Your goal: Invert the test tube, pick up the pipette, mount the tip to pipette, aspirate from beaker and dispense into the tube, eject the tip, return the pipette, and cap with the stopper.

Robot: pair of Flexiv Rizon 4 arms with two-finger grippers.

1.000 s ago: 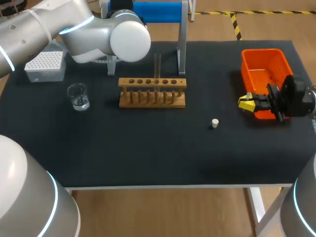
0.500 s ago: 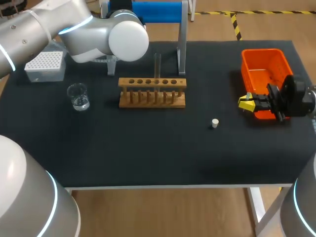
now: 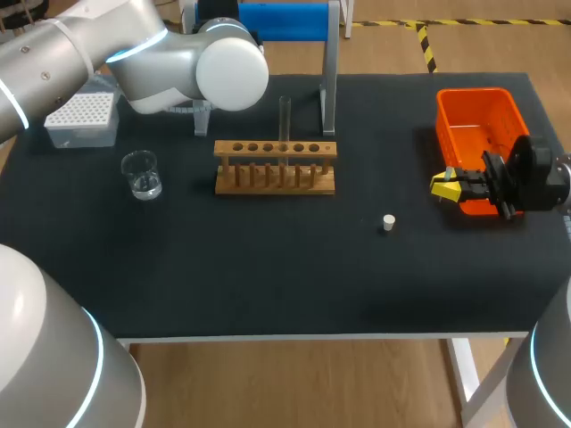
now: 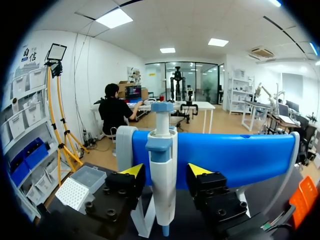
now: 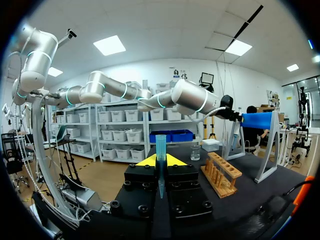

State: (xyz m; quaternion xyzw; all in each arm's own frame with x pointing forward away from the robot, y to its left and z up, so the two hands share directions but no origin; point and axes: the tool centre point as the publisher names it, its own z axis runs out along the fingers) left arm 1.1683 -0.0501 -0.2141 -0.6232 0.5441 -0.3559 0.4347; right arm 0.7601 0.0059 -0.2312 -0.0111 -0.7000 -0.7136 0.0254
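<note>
A white and blue pipette [image 4: 162, 175] hangs on the stand's blue bar [image 4: 240, 155]. My left gripper [image 4: 165, 170] stands open around it, with a gap between the pipette and the finger on one side. In the head view the left arm hides this gripper. A clear test tube [image 3: 285, 116] stands upright in the wooden rack [image 3: 275, 168]. The beaker [image 3: 141, 174] sits left of the rack, and the white stopper [image 3: 388, 222] lies to its right. My right gripper [image 3: 451, 185], beside the orange bin, is shut on a teal pipette tip [image 5: 160, 155].
A grey tip box [image 3: 83, 119] sits at the back left. The orange bin [image 3: 477, 134] stands at the right, just behind the right gripper. The stand's posts [image 3: 328, 80] rise behind the rack.
The left arm's elbow has edged slightly to the left at the stand. The right arm and the things on the table have not moved.
</note>
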